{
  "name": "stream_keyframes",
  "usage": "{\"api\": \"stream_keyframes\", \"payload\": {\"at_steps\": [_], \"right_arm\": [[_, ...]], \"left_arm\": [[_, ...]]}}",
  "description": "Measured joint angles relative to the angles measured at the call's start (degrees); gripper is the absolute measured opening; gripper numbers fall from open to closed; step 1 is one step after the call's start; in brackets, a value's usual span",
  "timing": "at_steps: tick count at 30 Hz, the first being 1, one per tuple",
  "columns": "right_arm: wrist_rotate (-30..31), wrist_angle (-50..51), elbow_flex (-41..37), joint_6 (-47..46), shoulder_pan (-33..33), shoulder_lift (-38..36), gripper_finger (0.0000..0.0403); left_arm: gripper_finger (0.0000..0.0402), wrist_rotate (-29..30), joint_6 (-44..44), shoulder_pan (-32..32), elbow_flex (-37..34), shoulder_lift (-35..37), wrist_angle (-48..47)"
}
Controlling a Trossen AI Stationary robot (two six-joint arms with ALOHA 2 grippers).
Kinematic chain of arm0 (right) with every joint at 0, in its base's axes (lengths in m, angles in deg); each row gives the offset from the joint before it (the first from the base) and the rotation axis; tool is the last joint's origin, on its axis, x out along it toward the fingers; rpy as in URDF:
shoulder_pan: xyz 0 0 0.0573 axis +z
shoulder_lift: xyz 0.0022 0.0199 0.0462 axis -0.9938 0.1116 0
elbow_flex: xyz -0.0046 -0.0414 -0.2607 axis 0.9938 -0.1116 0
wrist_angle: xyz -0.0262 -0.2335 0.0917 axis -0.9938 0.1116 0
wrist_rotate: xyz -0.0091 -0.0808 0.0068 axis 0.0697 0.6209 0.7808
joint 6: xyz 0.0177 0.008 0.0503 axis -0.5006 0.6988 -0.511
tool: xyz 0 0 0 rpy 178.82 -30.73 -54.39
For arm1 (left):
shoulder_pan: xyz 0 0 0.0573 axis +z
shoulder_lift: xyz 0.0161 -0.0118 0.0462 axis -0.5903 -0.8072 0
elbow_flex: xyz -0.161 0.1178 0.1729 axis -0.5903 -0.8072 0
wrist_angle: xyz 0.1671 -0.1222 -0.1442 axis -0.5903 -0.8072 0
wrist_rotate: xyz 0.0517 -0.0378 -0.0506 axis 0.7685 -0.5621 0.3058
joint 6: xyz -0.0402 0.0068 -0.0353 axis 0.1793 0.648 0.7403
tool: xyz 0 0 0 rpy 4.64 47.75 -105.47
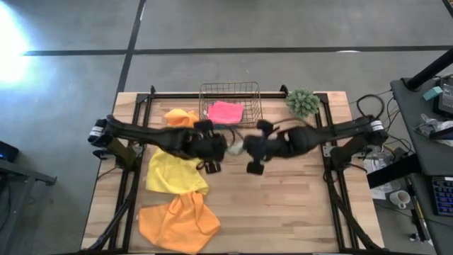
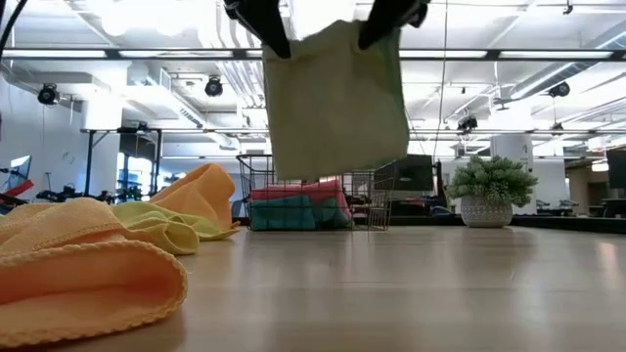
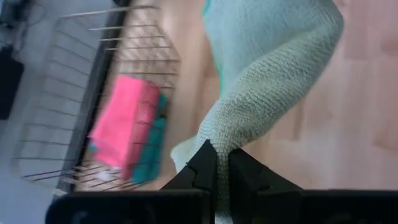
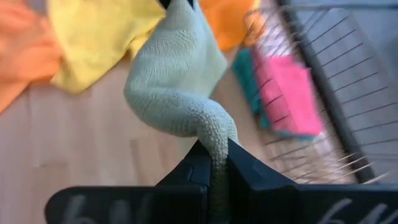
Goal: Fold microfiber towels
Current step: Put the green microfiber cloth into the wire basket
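Two grippers meet over the middle of the table (image 1: 283, 212), and between them hangs the pale mint-green towel (image 2: 337, 98), lifted clear of the wood and dangling as a flat sheet. The left gripper (image 3: 219, 163) is pinched closed on one upper corner of it; the right gripper (image 4: 214, 160) is clamped on the other corner, the cloth bunched into a twist where it enters the fingers. From above, only a pale sliver of that towel shows between the two dark wrists.

Behind them, at the far edge, sits the wire basket (image 1: 230, 91), with the pink towel (image 1: 225, 111) folded inside and the teal towel (image 2: 284, 213) lying under it. On the left arm's side of the table, one orange towel (image 1: 180, 117) is heaped just beside the basket, the yellow towel (image 1: 173, 172) is spread loosely nearer the front, and a second orange towel (image 1: 177, 223) lies crumpled at the near edge, touching the yellow one. A small green spiky plant (image 1: 303, 102) stands in a pot at the far edge on the right arm's side, just beside the basket.
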Motion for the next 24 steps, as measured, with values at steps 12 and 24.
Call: {"api": "stream_keyframes", "payload": {"at_steps": [12,24], "right_arm": [[-8.0,-3.0,8.5,17.7,-18.9,1.6,0.0009],[-20.6,-6.2,12.7,31.3,-37.1,11.6,0.0009]], "left_arm": [[0.0001,3.1,-17.3,14.6,0.6,7.1,10.2],[0.0001,-4.3,-28.9,29.5,-0.2,1.3,13.1]]}}
